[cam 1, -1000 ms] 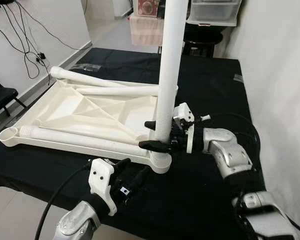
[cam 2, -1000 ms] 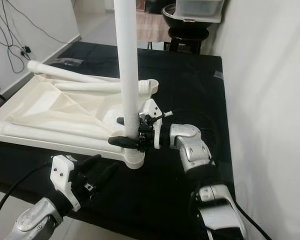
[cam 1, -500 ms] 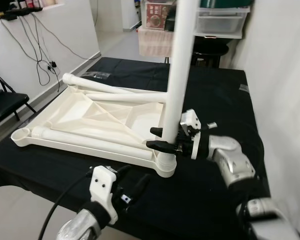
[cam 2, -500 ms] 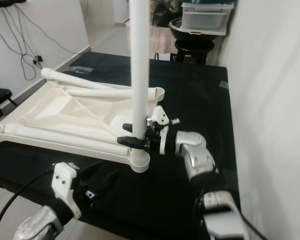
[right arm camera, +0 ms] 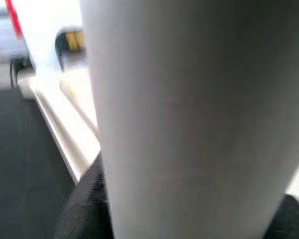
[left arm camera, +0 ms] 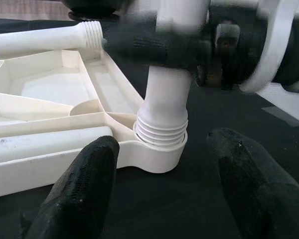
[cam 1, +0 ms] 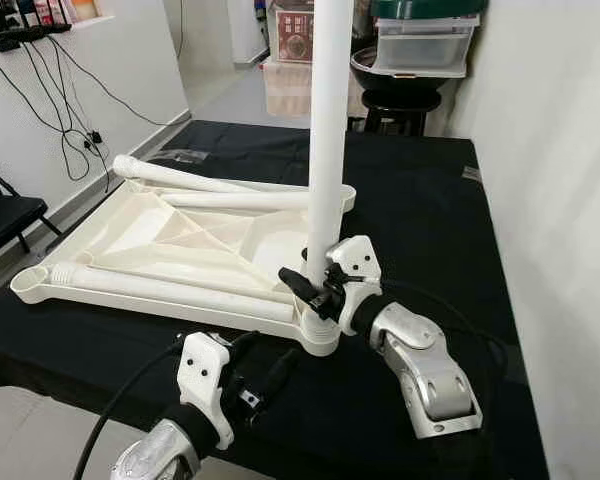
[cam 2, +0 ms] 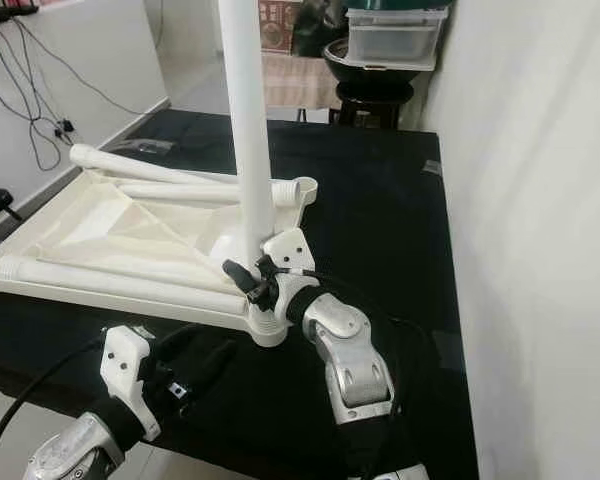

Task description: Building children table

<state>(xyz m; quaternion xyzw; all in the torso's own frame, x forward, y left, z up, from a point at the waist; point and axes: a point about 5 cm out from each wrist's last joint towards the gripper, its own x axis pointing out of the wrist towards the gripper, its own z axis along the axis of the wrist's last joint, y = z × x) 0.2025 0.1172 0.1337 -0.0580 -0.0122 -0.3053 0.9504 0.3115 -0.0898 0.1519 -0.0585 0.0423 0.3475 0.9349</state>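
Our right gripper [cam 1: 315, 290] clamps the upright white table leg [cam 1: 329, 140] low, just above its threaded end in the upturned tabletop [cam 1: 140, 225] corner socket at five o'clock—stiff, light, slippery plastic—left gripper [left arm camera: 162, 181] wide, idle.

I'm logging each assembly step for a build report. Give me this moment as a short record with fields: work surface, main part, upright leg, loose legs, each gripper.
work surface: black-covered table
main part: white tabletop, lying underside up
upright leg: white leg standing in the near corner socket, threads visible above the socket rim
loose legs: three white legs lying on the tabletop underside
right gripper: right gripper clamped on the upright leg just above the socket
left gripper: left gripper open, low before the socket, touching nothing
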